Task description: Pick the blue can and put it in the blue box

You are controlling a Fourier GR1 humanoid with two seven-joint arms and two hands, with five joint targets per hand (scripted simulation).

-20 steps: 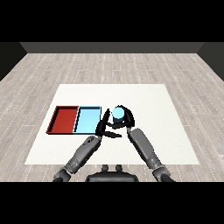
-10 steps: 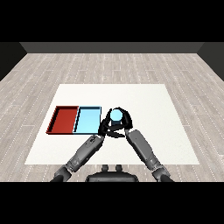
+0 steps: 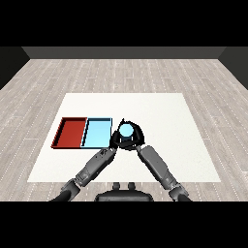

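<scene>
The right hand (image 3: pixel 131 141) is curling its fingers around the blue can (image 3: pixel 126 130), holding it upright just right of the blue tray (image 3: pixel 97 133), probably for carrying leftward. The left hand (image 3: pixel 115 141) is crowding beside it; its fingers cannot be made out.

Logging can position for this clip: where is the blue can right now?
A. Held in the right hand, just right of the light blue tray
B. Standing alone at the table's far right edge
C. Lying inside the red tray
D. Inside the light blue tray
A: the blue can sits within the curled fingers of the right hand, beside the light blue tray and not inside it.
</scene>
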